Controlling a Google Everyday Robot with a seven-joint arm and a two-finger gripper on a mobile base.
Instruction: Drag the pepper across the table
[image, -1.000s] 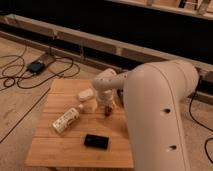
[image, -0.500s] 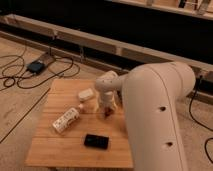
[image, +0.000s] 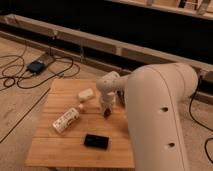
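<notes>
Near frame centre the tool (image: 106, 105) seems down on the pepper (image: 107, 114); open or closed, I cannot tell. Dragged loosely, it may slip free.

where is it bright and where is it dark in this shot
Camera view: warm light on the wooden table and the white robot arm; the background is nearly black. The gripper is down at the table's right-middle, over the dark red pepper, which looks shaded.
</notes>
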